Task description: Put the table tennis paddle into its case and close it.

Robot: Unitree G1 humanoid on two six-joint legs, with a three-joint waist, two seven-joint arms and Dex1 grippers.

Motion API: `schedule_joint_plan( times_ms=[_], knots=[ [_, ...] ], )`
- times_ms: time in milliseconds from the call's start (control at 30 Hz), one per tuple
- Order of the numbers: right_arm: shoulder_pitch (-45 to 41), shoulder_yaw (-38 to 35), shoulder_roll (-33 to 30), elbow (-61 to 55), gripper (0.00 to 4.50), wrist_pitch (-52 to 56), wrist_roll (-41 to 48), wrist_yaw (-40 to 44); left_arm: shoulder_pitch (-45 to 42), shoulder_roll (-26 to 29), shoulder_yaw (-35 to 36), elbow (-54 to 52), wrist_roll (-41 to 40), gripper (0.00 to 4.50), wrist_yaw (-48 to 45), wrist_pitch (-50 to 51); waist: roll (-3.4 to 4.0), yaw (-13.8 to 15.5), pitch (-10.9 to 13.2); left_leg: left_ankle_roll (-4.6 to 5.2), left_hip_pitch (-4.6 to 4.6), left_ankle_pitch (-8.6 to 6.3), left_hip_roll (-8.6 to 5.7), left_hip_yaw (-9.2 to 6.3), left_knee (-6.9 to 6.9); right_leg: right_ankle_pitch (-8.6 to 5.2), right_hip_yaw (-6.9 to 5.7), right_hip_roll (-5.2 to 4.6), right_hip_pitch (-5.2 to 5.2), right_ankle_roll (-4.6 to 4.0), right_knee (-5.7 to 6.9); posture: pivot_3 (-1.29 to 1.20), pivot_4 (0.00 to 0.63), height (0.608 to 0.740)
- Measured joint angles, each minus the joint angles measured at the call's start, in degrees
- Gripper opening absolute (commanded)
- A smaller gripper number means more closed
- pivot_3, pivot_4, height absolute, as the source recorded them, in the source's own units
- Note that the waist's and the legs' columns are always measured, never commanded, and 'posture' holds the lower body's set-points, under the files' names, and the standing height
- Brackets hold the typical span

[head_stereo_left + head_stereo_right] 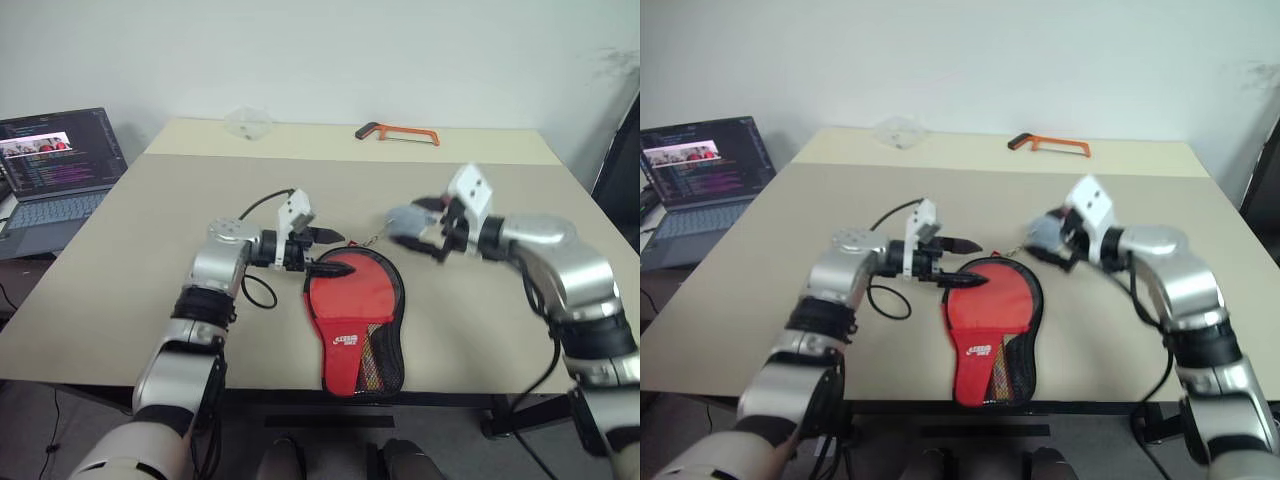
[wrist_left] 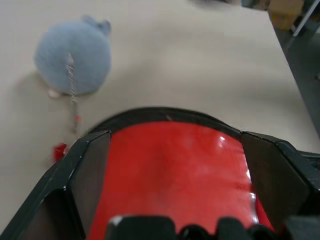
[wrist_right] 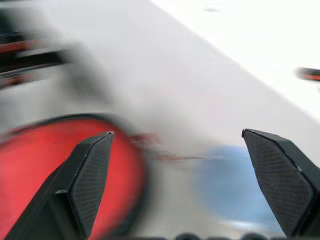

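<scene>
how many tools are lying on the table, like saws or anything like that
1. An orange-framed hacksaw lies near the far edge of the table, toward the right, well beyond the paddle case. No other tool shows on the visible tabletop.

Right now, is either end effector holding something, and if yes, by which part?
Nothing is held. The left end effector stands open above the round head of the red paddle-shaped case; the right end effector hangs open, empty, above the beige table.
</scene>
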Motion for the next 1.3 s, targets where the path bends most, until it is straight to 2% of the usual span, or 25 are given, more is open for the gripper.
schedule_joint_plan(
  times_ms=[200,300,433,667,867,1100,1200,1300],
  knots=[
    [-12.13,3.62,5.14,31.51,4.50,-14.45,-8.69,-2.48,7.47,-4.51,-5.06,-7.32,0.50,4.45,10.00,6.46,0.08,0.02,0.05,0.00,-0.04,0.00,-0.03,0.05,-0.07,0.03,0.03,-0.02,-0.03,-0.05,-0.03,0.00,0.150,0.740],
    [-17.20,5.07,6.71,43.49,4.50,-22.01,-11.85,0.04,9.42,-5.73,-6.53,-11.37,0.29,4.45,13.44,8.88,0.21,0.04,0.13,0.00,-0.02,-0.01,-0.04,0.04,-0.15,0.03,0.02,-0.02,-0.04,-0.06,-0.02,0.00,0.150,0.740],
    [-21.40,6.64,7.65,53.23,4.50,-28.65,-15.98,2.62,10.24,-6.17,-7.41,-13.58,0.29,4.45,17.63,11.27,0.23,0.00,0.14,-0.01,0.06,0.00,-0.04,0.03,-0.17,0.03,0.01,-0.02,0.01,-0.06,0.01,0.00,0.150,0.740],
    [-24.53,3.99,10.24,60.97,4.50,-26.33,-16.08,5.29,12.85,-6.66,-7.93,-18.66,-0.95,4.45,22.40,15.10,0.26,-0.10,0.12,-0.02,0.13,0.00,-0.04,0.01,-0.15,0.04,0.02,-0.02,0.05,-0.07,0.07,0.00,0.150,0.740],
    [-24.55,2.79,13.24,63.67,4.50,-23.82,-18.10,-4.10,14.37,-6.56,-8.42,-22.17,-2.22,4.45,25.48,17.84,0.28,-0.10,0.11,-0.03,0.14,0.01,-0.04,0.01,-0.15,0.04,0.03,-0.03,0.06,-0.08,0.07,0.00,0.150,0.740],
    [-22.50,1.23,15.92,64.13,4.50,-22.05,-18.54,-9.02,14.48,-6.08,-8.51,-23.55,-3.42,4.45,27.46,20.00,0.28,-0.11,0.10,-0.03,0.14,0.01,-0.04,0.02,-0.15,0.04,0.03,-0.02,0.06,-0.08,0.07,0.00,0.150,0.740],
    [-21.40,-0.35,16.75,64.20,3.94,-21.35,-18.44,-11.26,14.47,-6.07,-8.52,-23.93,-3.87,4.50,28.28,20.75,0.28,-0.12,0.10,-0.04,0.14,0.02,-0.05,0.01,-0.15,0.05,0.03,-0.02,0.06,-0.07,0.08,0.00,0.150,0.740],
    [-21.27,-0.94,16.87,64.21,2.94,-21.18,-18.47,-13.22,14.42,-6.17,-8.55,-23.90,-4.34,4.50,29.16,20.95,0.28,-0.12,0.11,-0.05,0.14,0.03,-0.05,0.01,-0.14,0.05,0.03,-0.03,0.07,-0.06,0.08,0.00,0.150,0.740]
  ],
)
